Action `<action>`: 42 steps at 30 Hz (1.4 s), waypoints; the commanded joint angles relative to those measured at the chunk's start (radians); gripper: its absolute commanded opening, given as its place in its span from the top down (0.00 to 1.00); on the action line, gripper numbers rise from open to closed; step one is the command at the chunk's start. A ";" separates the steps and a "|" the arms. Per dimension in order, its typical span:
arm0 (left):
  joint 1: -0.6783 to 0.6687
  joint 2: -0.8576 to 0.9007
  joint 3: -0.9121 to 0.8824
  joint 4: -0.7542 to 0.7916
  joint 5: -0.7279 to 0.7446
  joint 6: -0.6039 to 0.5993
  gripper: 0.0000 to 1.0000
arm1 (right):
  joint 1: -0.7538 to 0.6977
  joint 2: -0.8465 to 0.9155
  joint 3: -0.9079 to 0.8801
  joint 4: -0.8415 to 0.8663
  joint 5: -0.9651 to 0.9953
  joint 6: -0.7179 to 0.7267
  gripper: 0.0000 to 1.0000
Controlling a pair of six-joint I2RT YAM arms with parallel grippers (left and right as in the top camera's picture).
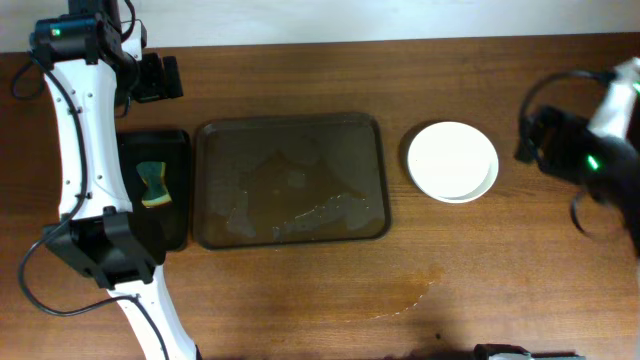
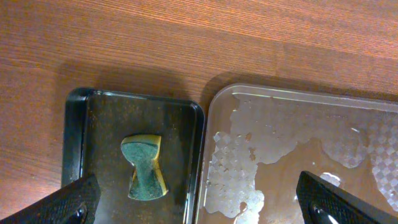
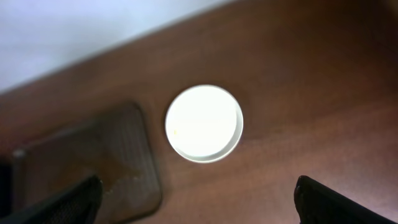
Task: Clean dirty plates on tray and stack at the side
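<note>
Plates [image 1: 452, 161] sit stacked just right of the tray [image 1: 290, 121], ahead of the right gripper [image 3: 198, 208] and apart from it, fingers splayed. Left gripper [image 2: 194, 208] splayed too. Tray's long axis runs left-right.

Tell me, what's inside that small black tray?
A yellow-and-green sponge lies in the small black tray, nothing else. The tray floor beneath the sponge is hidden.

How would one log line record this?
dark brown rectangular tray: wet, no plates | round white plates: stacked beside | left fingers: open | right fingers: open
</note>
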 commanded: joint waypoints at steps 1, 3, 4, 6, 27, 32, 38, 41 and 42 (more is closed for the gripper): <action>0.006 -0.007 0.006 -0.001 0.013 0.009 0.01 | 0.002 -0.088 0.011 0.008 -0.005 -0.014 0.02; 0.006 -0.007 0.006 -0.001 0.013 0.009 0.01 | 0.002 -0.121 0.011 0.008 -0.005 -0.014 0.02; 0.006 -0.007 0.006 -0.001 0.013 0.009 0.01 | 0.002 -0.130 0.011 0.008 -0.004 -0.014 0.02; 0.007 -0.007 0.006 -0.001 0.013 0.009 0.01 | 0.002 -0.145 0.011 0.006 -0.005 -0.014 0.02; 0.007 -0.007 0.006 -0.001 0.013 0.009 0.01 | 0.007 -0.860 -1.304 1.094 -0.254 -0.312 0.02; 0.007 -0.007 0.006 -0.001 0.013 0.009 0.01 | 0.007 -1.097 -1.670 1.331 -0.286 -0.312 0.02; 0.007 -0.007 0.006 -0.001 0.013 0.009 0.01 | 0.010 -1.254 -1.853 1.418 -0.293 -0.302 0.02; 0.007 -0.007 0.006 -0.001 0.013 0.009 0.01 | 0.035 -1.254 -1.894 1.411 -0.244 -0.303 0.02; 0.007 -0.007 0.006 -0.001 0.013 0.009 0.01 | 0.037 -1.254 -1.911 1.412 -0.236 -0.303 0.02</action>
